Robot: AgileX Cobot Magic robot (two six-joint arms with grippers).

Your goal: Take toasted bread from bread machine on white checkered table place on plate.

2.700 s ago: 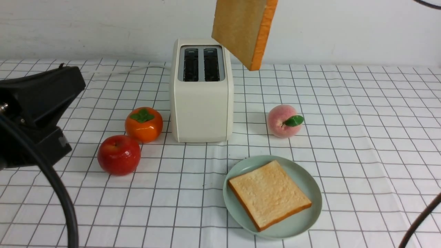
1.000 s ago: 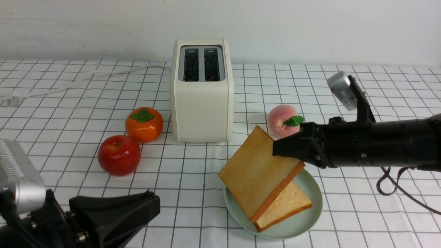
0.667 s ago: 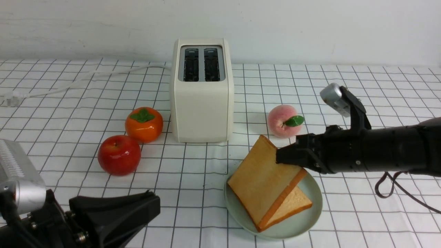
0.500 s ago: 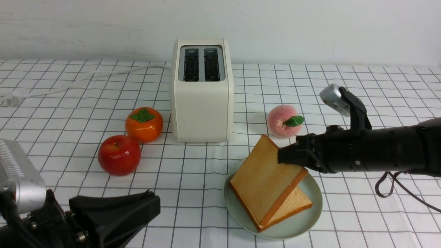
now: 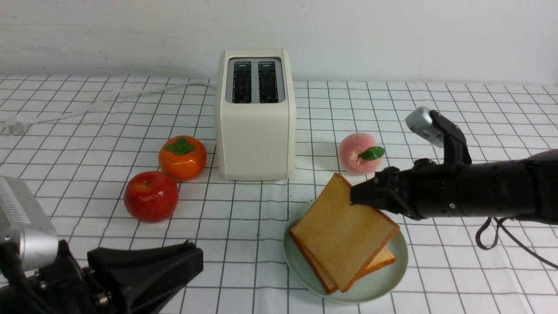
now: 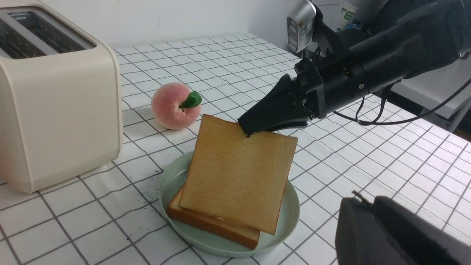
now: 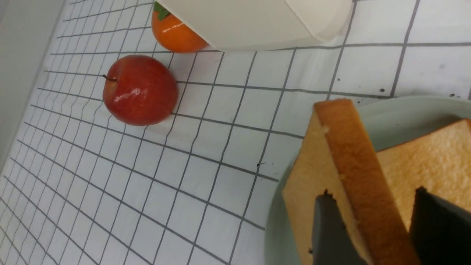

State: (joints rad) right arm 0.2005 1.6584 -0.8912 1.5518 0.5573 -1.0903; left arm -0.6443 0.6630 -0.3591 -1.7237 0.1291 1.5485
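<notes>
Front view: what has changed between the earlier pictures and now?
The second toast slice came down from above the bread machine and now leans at a tilt on the first slice on the plate. The jaws of the right gripper look parted around its corner. The left gripper moved lower. The rest stayed put.

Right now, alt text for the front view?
A top slice of toast leans on a lower slice on a mint-green plate, the right claw at its far edge. Behind: empty cream toaster, peach, persimmon, red apple on a checkered cloth; left claw lower left.
</notes>
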